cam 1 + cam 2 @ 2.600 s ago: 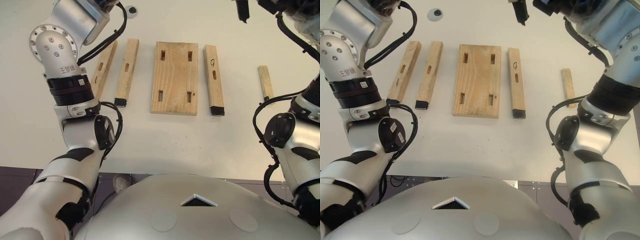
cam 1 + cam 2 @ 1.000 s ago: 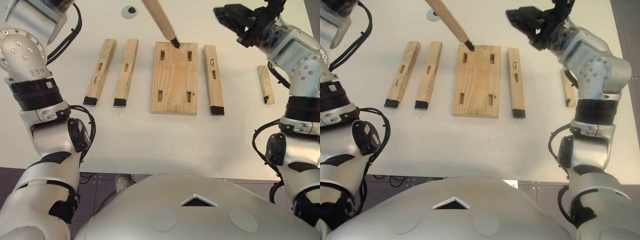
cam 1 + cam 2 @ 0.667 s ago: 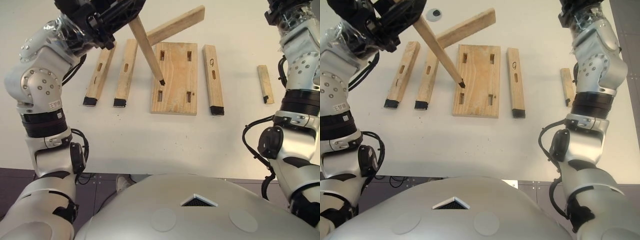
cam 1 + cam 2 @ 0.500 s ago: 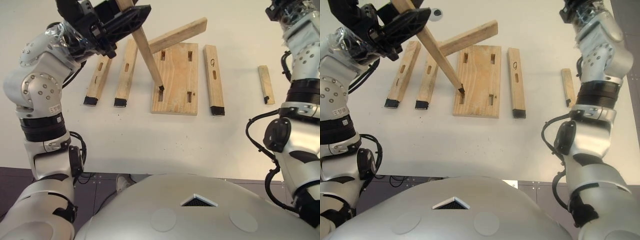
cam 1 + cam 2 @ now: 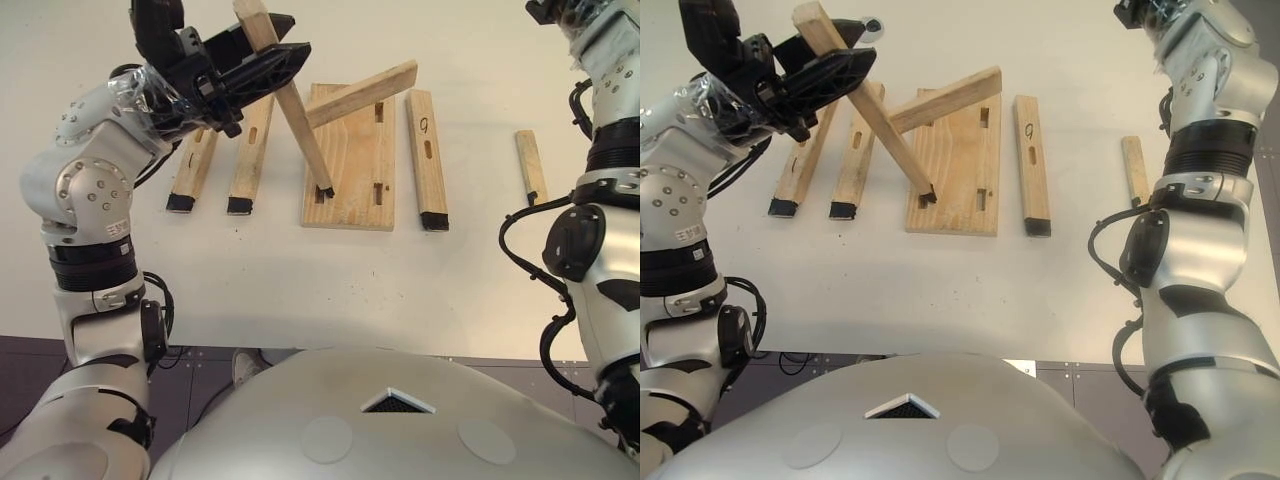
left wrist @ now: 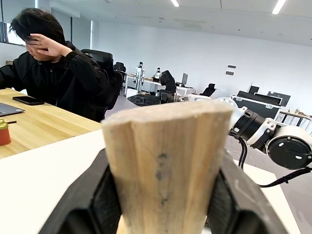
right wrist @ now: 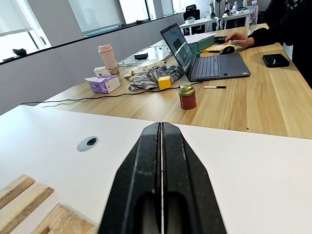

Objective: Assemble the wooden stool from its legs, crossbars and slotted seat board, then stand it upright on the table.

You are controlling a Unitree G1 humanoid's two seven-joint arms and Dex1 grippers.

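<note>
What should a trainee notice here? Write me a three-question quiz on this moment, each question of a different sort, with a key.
1. True or false: the right gripper holds a stool part.
2. The left gripper grips a wooden piece. Where is its black-tipped lower end?
A. At a slot of the seat board
B. Out past the table edge
C. Between the right gripper's fingers
3. On which side of the seat board, by the robot's own sides, do two slotted legs lie flat next to each other?

Key: 1 false, it is shut and empty; 2 A; 3 left.
</note>
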